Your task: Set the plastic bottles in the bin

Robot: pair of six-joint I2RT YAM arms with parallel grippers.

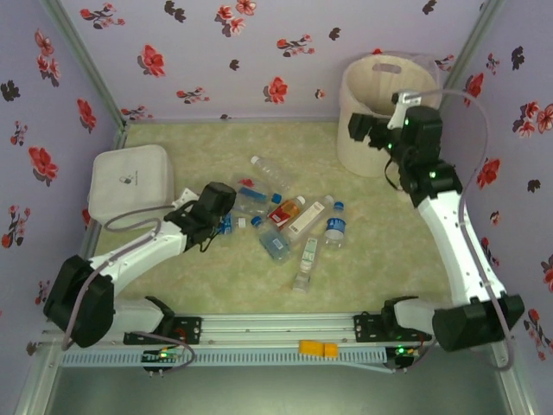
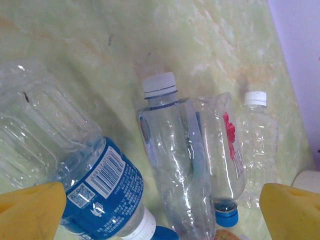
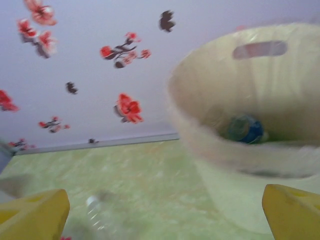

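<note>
Clear plastic bottles (image 1: 289, 220) lie scattered mid-surface (image 1: 216, 281) in the top view, well apart from the cream bin (image 1: 380, 104) at the back right. The left tool (image 1: 226, 223) hangs at the pile's left edge, and the right tool (image 1: 363, 130) is beside the bin's rim. On the left wrist, yellow fingers (image 2: 30, 210) spread wide and empty above a blue-labelled bottle (image 2: 100, 182). On the right wrist, fingers (image 3: 32, 215) are wide apart and empty; a bluish bottle (image 3: 245, 129) lies inside the bin (image 3: 235, 190).

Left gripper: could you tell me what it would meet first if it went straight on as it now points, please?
Probably the crushed clear bottle, lying straight ahead of the open left gripper; the blue-labelled bottle lies left of that line. Depth is unclear.
</note>
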